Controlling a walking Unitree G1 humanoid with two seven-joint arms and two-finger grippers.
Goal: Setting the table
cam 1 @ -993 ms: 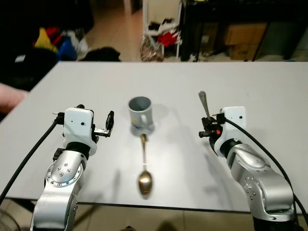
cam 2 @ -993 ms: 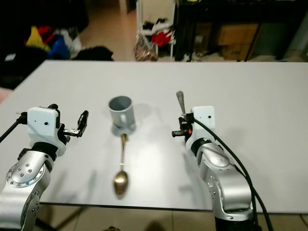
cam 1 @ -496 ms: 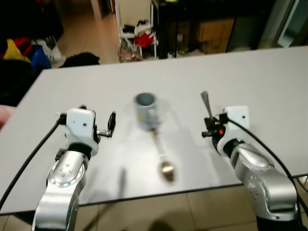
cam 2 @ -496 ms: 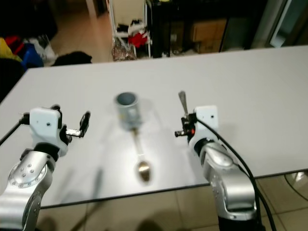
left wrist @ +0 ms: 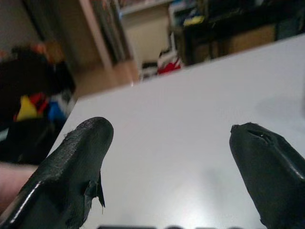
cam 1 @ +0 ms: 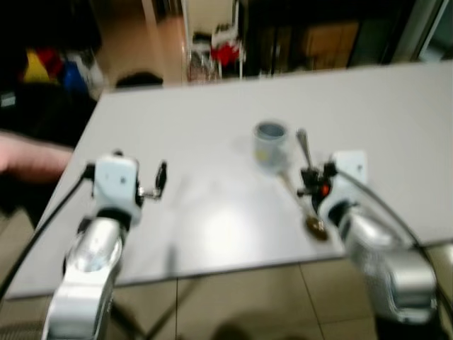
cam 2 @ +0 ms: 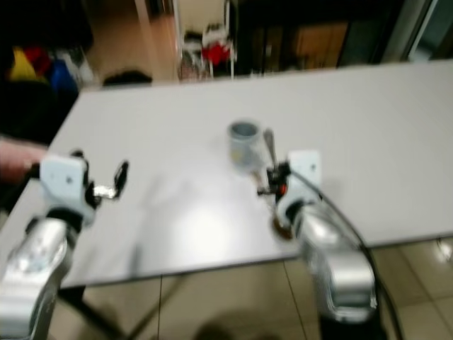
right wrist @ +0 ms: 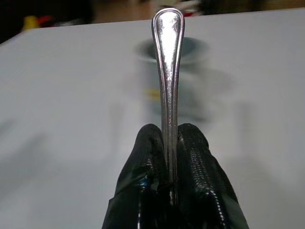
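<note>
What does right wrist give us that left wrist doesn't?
Right wrist view: the right hand shut on a silver utensil handle that stands up between its fingers, with the blurred grey mug on the table just beyond.

Left wrist view: the left hand open with nothing between its two black fingers, and beyond the table's far edge a doorway, shelving and coloured clutter on the floor.

Both: the same pale grey table, seen from low over its surface, with dark room clutter behind it.
</note>
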